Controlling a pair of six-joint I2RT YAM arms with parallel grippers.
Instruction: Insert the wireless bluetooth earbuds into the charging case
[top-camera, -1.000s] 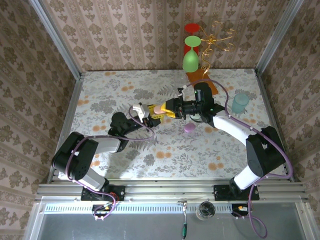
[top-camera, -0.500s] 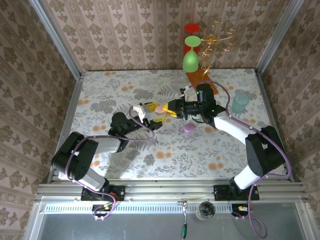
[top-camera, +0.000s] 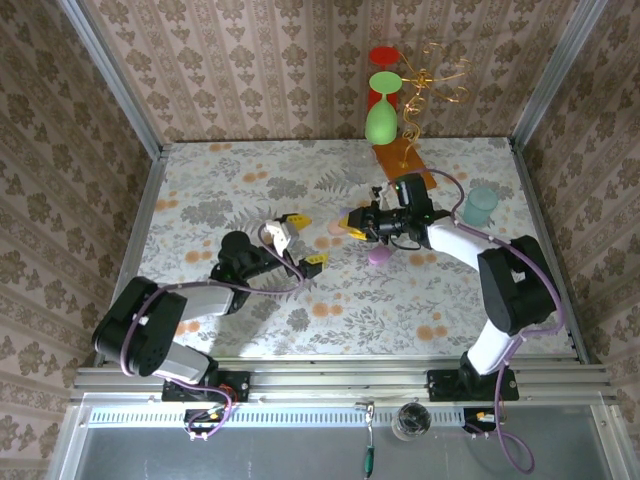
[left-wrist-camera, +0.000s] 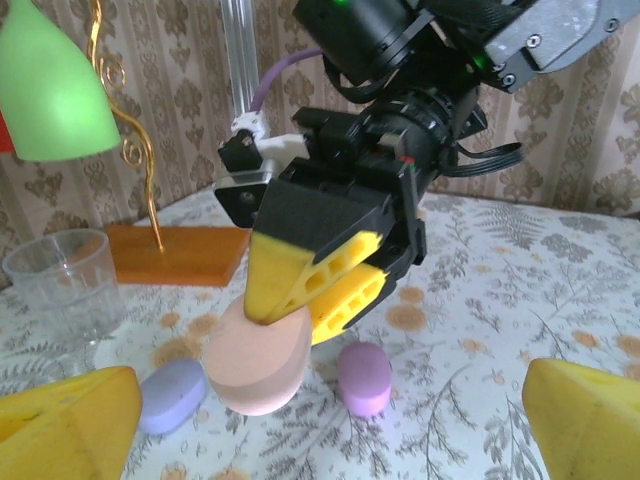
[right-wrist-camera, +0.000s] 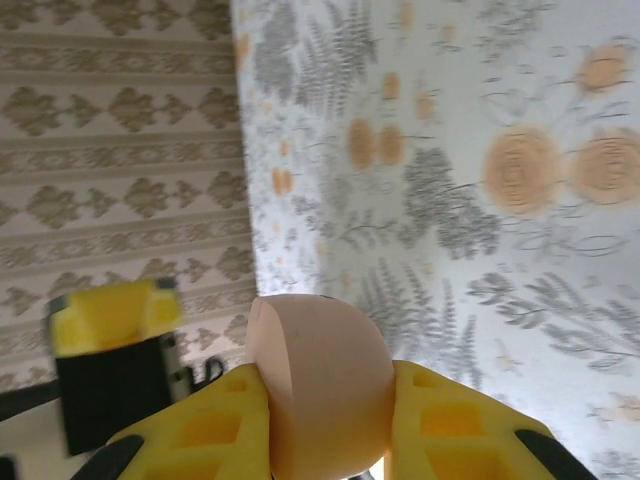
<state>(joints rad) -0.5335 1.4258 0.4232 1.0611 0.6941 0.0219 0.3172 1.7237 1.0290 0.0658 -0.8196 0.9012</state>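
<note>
Left gripper (top-camera: 303, 242) now wide open, pulled back, holding nothing. Right gripper (right-wrist-camera: 325, 385) clamped on peach case (left-wrist-camera: 255, 365), raised over table (top-camera: 450, 300) between arms. Earbuds too small to tell. Best: hold case level, grip steady.

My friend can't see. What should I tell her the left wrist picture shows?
The right gripper pinches a peach pebble-shaped case in its yellow fingers over a flowery table. A purple case and a lilac case lie nearby, with a clear glass at the left.
</note>
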